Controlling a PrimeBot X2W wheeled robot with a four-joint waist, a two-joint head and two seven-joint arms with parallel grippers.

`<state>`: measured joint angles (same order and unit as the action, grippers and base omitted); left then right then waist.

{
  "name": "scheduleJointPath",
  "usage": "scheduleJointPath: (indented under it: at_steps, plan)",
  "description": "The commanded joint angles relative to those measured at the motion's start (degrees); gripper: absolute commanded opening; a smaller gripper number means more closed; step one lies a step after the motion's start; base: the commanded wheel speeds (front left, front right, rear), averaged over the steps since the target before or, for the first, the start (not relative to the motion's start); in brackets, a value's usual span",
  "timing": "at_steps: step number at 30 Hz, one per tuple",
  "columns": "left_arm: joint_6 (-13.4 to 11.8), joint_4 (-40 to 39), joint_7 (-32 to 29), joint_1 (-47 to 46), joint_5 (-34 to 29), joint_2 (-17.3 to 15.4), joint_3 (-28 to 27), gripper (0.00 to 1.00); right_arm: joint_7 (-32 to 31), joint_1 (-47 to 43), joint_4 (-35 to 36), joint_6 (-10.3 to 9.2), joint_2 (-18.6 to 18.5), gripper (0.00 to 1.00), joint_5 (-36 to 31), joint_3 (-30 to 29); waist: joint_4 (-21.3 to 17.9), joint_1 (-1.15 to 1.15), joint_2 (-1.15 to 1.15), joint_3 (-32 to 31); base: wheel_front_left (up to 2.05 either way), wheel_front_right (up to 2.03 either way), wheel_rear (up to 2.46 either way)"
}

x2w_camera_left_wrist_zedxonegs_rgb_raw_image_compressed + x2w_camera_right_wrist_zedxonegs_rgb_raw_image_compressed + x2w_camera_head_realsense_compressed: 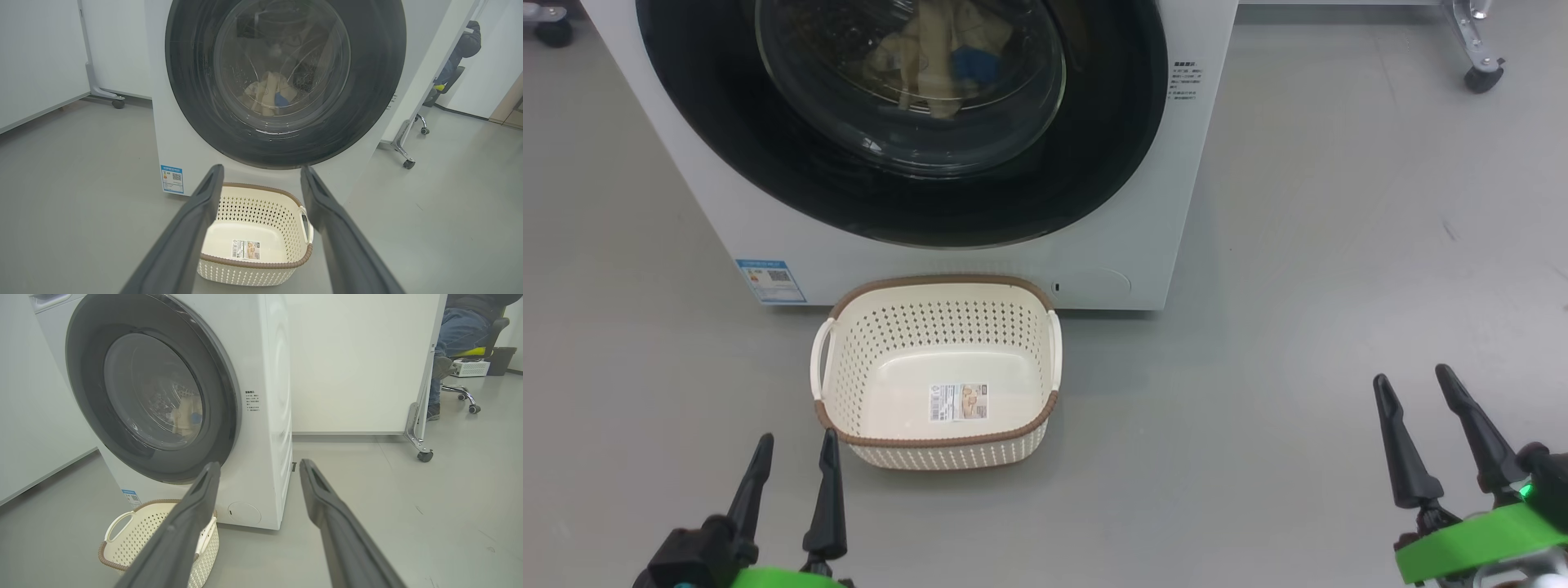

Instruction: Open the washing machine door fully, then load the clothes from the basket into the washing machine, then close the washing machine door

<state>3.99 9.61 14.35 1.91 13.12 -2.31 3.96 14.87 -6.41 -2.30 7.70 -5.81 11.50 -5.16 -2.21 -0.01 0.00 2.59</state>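
The washing machine door is shut, with the clothes behind its glass. The empty basket stands just before the washing machine. The left gripper and right gripper hang spread and empty; an unlatched door could swing open.

Left claw and right claw hover (both spread, empty)

Head view's top edge cuts the washing machine door — clothes behind it look dim.
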Motion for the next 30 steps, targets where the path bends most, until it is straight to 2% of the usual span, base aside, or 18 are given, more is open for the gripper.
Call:
scheduleJointPath:
  at_steps: [1,30]
  plan:
    - [0.13,-2.16,0.65,-0.96,-0.56,-0.56,-2.19,1.00,0.13,1.48,1.38,-0.21,-0.69,1.00,-0.69,0.77,0.00,0.01,0.00,-0.05,0.00,0.00,0.00]
    - [0.65,-2.88,0.65,-0.77,-1.49,-0.56,-2.83,1.00,0.13,1.53,0.83,-0.21,-0.40,1.00,-0.32,1.56,0.15,0.01,0.00,0.56,0.00,0.00,0.00]
